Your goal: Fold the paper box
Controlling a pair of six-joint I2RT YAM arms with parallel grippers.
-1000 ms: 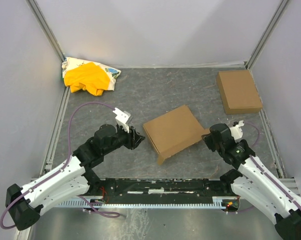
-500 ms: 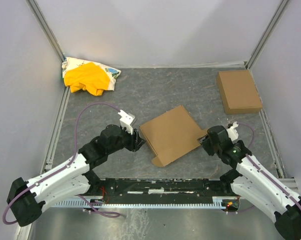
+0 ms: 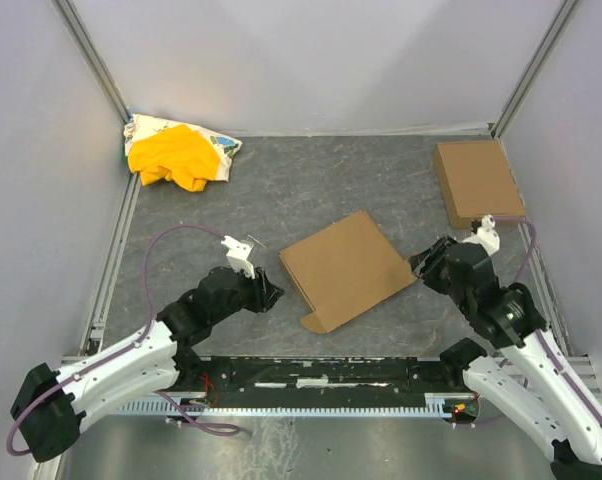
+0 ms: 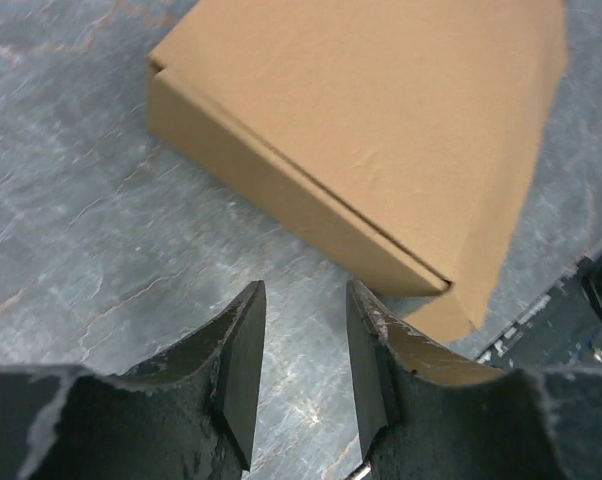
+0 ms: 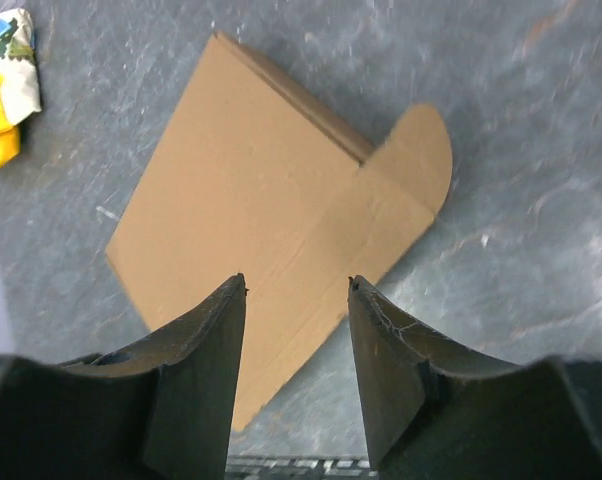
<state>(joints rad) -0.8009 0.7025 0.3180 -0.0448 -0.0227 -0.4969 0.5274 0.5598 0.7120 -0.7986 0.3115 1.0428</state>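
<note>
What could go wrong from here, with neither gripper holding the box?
1. A rounded tab sticks out of the paper box, untucked. With the left gripper and right gripper both open and off the box, the lid may spring up.
2. The box lies loose on the table, so a one-sided push on the tab would likely slide or turn it rather than tuck it.

Paper box [image 3: 343, 268]: plain brown. Counter [image 3: 311, 190]: dark grey, pale veining. Smaller box [image 3: 477, 182]: brown. Cloth [image 3: 176, 157]: yellow. Left claw [image 4: 303, 292], right claw [image 5: 296, 284]: black.
</note>
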